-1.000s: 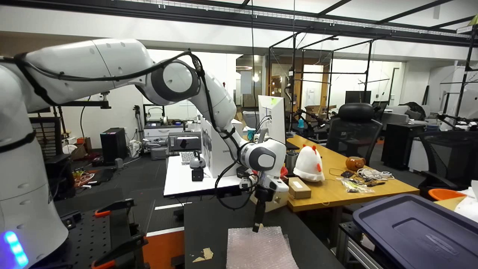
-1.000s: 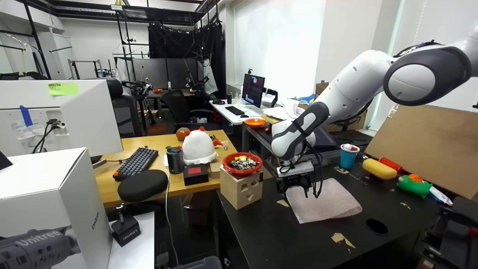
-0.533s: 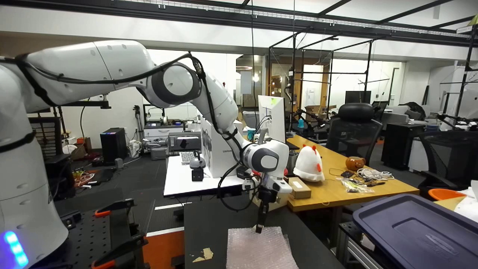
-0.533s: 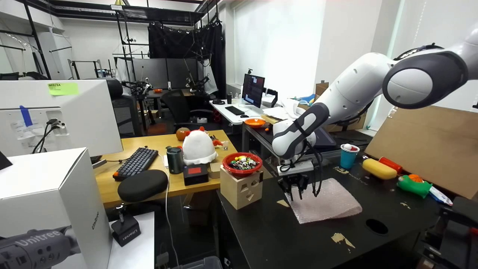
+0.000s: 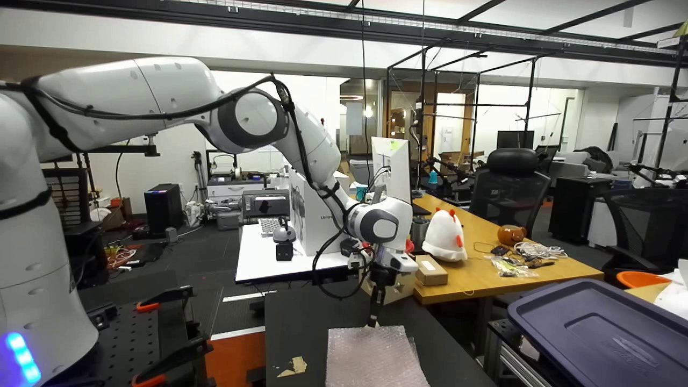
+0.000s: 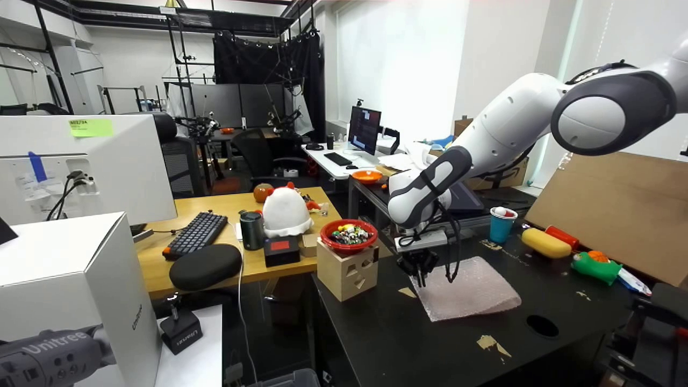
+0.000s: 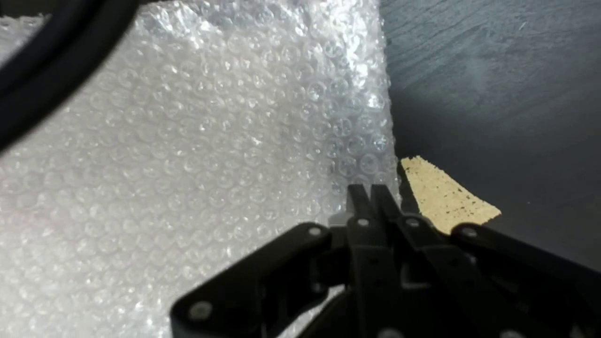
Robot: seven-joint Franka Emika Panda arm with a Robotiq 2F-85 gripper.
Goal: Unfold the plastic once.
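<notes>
The plastic, a pale translucent sheet of bubble wrap (image 5: pixel 371 357), lies flat on the black table in both exterior views, and fills much of the left of the wrist view (image 7: pixel 211 155). My gripper (image 7: pixel 368 188) points down over the sheet near one of its edges. Its two fingers stand almost together, a narrow slit between the tips, and no plastic is visibly pinched there. The sheet around the tips looks flat. In the exterior views the gripper (image 6: pixel 422 284) is at the sheet's edge nearest the wooden block; whether the tips touch the sheet cannot be told.
A wooden block (image 6: pixel 346 277) bearing a red bowl (image 6: pixel 327 239) stands close to the gripper. A yellowish patch (image 7: pixel 446 202) lies beside the sheet. Further along are a blue cup (image 6: pixel 501 228), a yellow object (image 6: pixel 545 243) and a green toy (image 6: pixel 596 269). A dark cable (image 7: pixel 61 61) crosses the wrist view's corner.
The fingers have come together from standing wide apart. My gripper has shifted slightly toward the sheet's edge near the wooden block. The sheet looks unmoved.
</notes>
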